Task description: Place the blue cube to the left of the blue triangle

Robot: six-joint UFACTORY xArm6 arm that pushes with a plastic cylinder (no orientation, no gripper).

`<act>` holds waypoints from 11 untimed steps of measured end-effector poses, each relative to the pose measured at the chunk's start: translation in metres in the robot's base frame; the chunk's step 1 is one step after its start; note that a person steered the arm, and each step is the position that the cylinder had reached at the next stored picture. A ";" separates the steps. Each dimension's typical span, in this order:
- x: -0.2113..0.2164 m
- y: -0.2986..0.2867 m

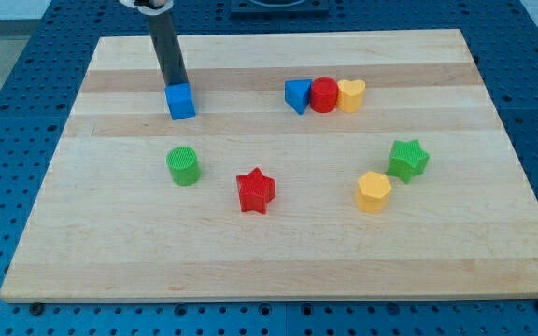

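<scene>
The blue cube (181, 102) sits on the wooden board at the view's upper left. My tip (174, 86) stands right behind the cube, at its top edge, touching or nearly touching it. The blue triangle (297, 96) lies to the view's right of the cube, in the upper middle, a clear gap between them. The triangle is the left end of a tight row with a red cylinder (324, 95) and a yellow heart (350, 94).
A green cylinder (184, 166) lies below the blue cube. A red star (256, 190) sits in the lower middle. A yellow hexagon (374, 191) and a green star (407, 159) sit at the right. The board (278, 261) rests on a blue perforated table.
</scene>
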State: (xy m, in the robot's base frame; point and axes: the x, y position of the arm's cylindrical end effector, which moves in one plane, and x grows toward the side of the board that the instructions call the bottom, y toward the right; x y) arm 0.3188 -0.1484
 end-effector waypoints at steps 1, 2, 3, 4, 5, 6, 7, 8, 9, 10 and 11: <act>0.015 0.012; 0.012 -0.003; 0.013 -0.049; 0.051 -0.073; 0.074 -0.062; 0.073 -0.035; 0.068 -0.013; 0.068 -0.033; 0.052 -0.044; 0.044 -0.020; 0.044 0.042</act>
State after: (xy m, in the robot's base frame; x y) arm 0.3630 -0.1064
